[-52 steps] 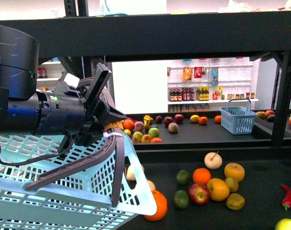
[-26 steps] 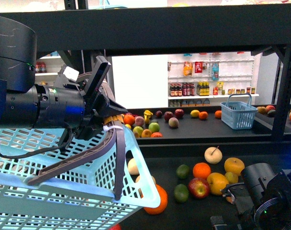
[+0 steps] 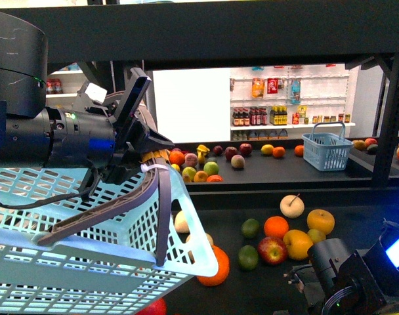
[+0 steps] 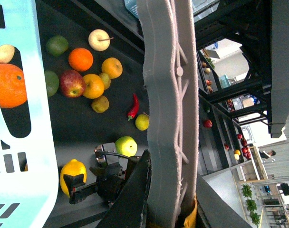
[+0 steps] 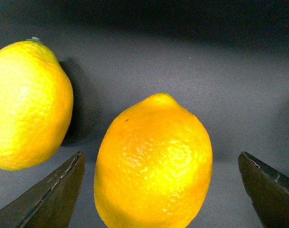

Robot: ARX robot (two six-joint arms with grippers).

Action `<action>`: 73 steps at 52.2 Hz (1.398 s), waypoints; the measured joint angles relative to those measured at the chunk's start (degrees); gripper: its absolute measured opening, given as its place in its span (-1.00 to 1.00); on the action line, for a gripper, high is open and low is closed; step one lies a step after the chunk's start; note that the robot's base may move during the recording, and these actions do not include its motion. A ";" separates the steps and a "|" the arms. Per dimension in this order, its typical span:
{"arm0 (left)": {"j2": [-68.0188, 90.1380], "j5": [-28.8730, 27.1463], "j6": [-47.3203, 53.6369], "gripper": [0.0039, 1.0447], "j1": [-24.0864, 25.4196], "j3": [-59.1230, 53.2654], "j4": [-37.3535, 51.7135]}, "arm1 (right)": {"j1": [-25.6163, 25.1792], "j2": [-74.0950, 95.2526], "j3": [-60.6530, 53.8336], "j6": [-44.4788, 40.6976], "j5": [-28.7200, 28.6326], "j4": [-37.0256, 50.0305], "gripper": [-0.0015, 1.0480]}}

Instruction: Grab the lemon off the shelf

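Note:
In the right wrist view a bright yellow lemon (image 5: pixel 154 161) lies on the dark tray of the shelf (image 5: pixel 220 71), between the wide-open jaws of my right gripper (image 5: pixel 158 194). Neither fingertip (image 5: pixel 54 194) touches it. A second lemon (image 5: pixel 28 104) lies beside it. The left wrist view shows one lemon (image 4: pixel 73 176) right by the right gripper (image 4: pixel 87 183). In the front view both lemons are hidden; only the right arm (image 3: pixel 347 279) shows, low at the right. My left gripper (image 3: pixel 139 157) is shut on the grey basket handle (image 3: pixel 114 213) of a light-blue basket (image 3: pixel 88 269).
On the black shelf tray (image 3: pixel 357 220) lie oranges (image 3: pixel 276 226), a red apple (image 3: pixel 272 250), limes (image 3: pixel 248 257) and a pale pear (image 3: pixel 292 205). A green apple (image 4: pixel 126 145) and a red chili (image 4: pixel 133 107) lie near the right gripper. An upper tray (image 3: pixel 252 39) runs overhead; a black post (image 3: pixel 386 111) stands at the right.
The right arm has come into the front view at the lower right and now covers the chili and green apple. The left gripper and basket have shifted only slightly.

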 joint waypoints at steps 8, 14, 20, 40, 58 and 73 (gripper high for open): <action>0.00 0.00 -0.02 -0.79 0.00 0.00 0.00 | 0.42 1.09 1.36 0.11 0.87 -0.83 0.84; 0.00 0.00 0.02 -0.79 0.00 0.00 0.00 | 0.52 1.62 2.43 0.24 1.25 -1.64 0.51; 0.00 -0.02 0.02 -0.79 0.00 0.00 0.00 | 0.68 1.86 3.13 0.39 1.57 -2.23 0.33; 0.00 0.00 0.00 -0.79 0.00 0.00 0.00 | -0.04 0.79 1.25 1.25 1.05 -1.55 0.24; 0.00 0.00 0.00 -0.79 0.00 0.00 0.00 | -3.69 -17.94 -13.40 1.97 -4.52 6.86 0.24; 0.00 -0.02 0.00 -0.79 0.00 0.00 0.00 | -2.34 -37.66 -19.85 8.70 -11.26 7.43 0.24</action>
